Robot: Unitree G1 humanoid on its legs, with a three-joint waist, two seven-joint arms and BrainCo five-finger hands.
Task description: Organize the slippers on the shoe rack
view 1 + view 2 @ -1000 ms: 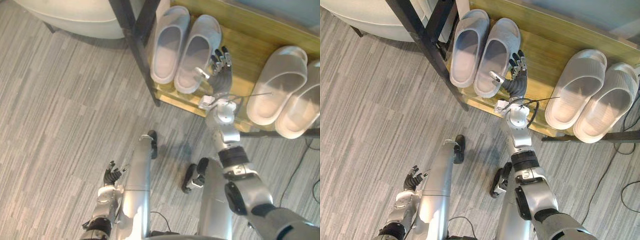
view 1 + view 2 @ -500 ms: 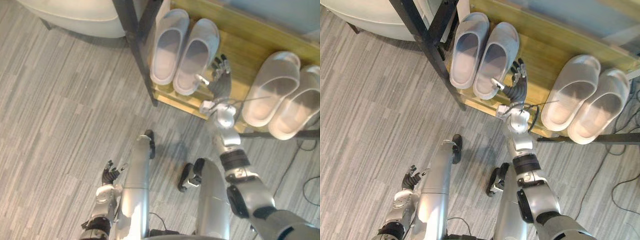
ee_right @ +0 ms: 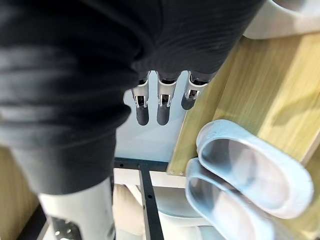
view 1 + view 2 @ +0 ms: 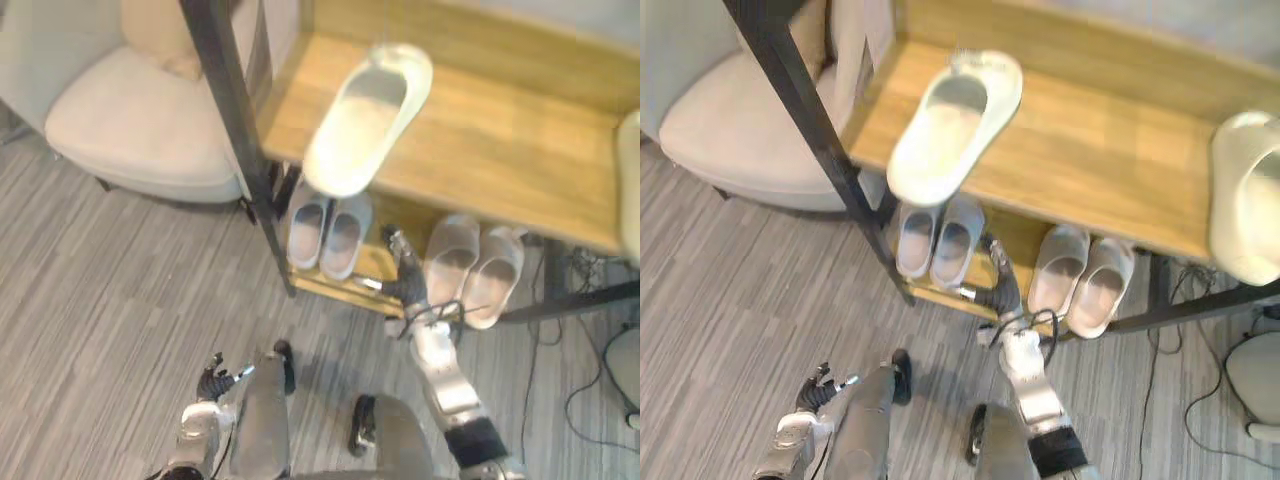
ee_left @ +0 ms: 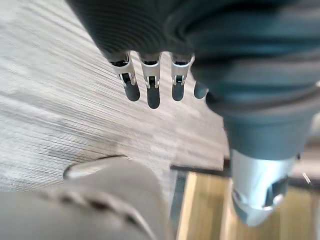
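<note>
A pale slipper (image 4: 368, 118) lies slanted on the rack's top wooden shelf (image 4: 500, 150), its heel past the front edge. Another pale slipper (image 4: 1245, 195) sits at that shelf's right end. On the lower shelf a grey pair (image 4: 328, 232) stands at the left and a greyish-beige pair (image 4: 470, 262) at the right. My right hand (image 4: 400, 275) reaches in between the two pairs, fingers (image 3: 159, 107) straight, holding nothing; the grey pair (image 3: 250, 175) lies beside it. My left hand (image 4: 212, 382) hangs low over the floor, fingers (image 5: 152, 90) relaxed and empty.
A beige armchair (image 4: 140, 130) stands left of the rack. The rack's black post (image 4: 235, 150) runs down its left front corner. Cables (image 4: 590, 390) lie on the grey floor at the right.
The camera has tilted up, so the top shelf and its slippers have come into view. My right hand has risen over the lower shelf between the two pairs.
</note>
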